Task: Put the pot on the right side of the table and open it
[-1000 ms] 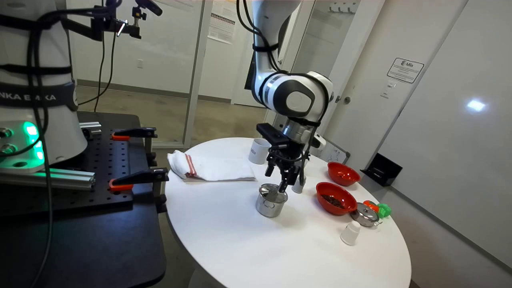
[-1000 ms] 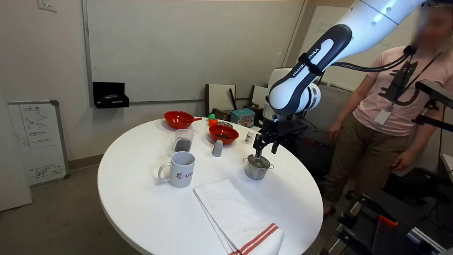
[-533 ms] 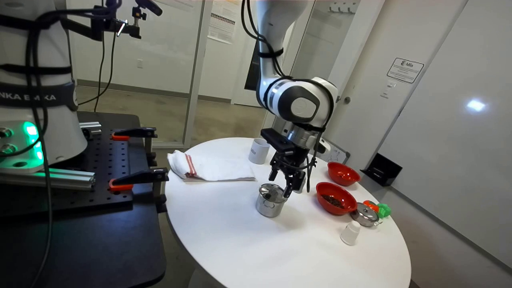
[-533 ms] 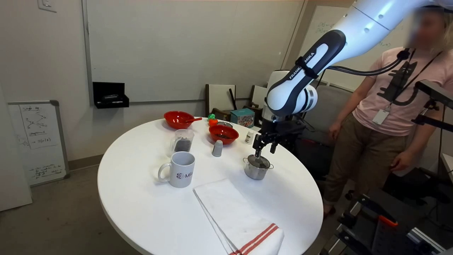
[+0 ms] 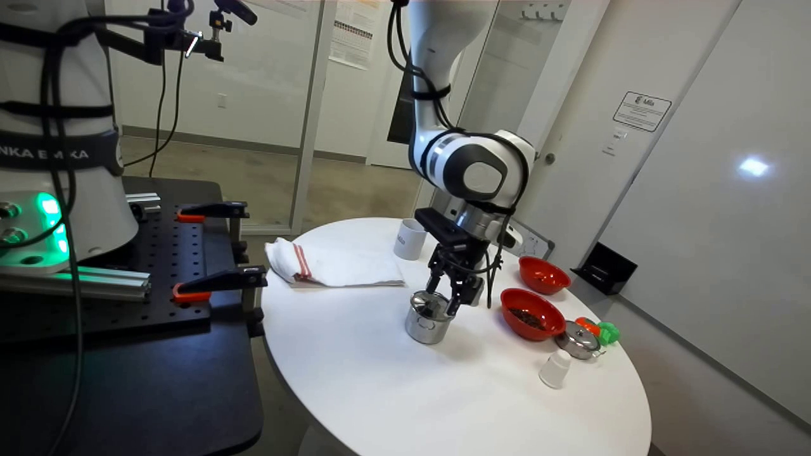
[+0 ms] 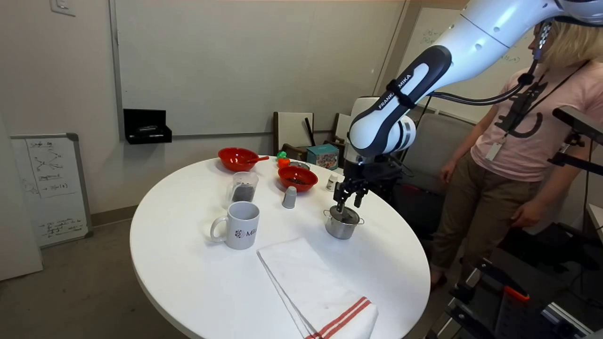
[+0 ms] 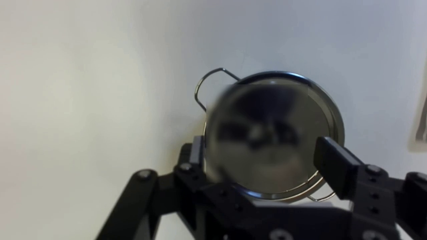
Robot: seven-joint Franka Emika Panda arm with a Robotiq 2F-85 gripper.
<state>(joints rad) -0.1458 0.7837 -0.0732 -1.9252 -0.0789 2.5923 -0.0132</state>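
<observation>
- Now, in an exterior view, the gripper (image 5: 441, 299) hangs tilted over the pot (image 5: 426, 330), jaws apart above its round lid (image 5: 426, 308).
- Lid's on, pot upright on the white tabletop (image 5: 494, 405), well in from the edge; a folded towel (image 5: 348, 266) lies by the left edge, two red bowls (image 5: 546, 305) towards the right edge.
- Again in an exterior view, a pale mug (image 6: 242, 226) well in from the left edge, a white bottle (image 6: 332, 182) near the far-right edge, and the pot nearer the right edge than the left, one fingertip down at the lid; touching or just above, can't tell.
- Wrist view: jaws spread across the lid, a finger to each side, wire handles (image 7: 195, 95) poking out; mid-lid is blurred.
</observation>
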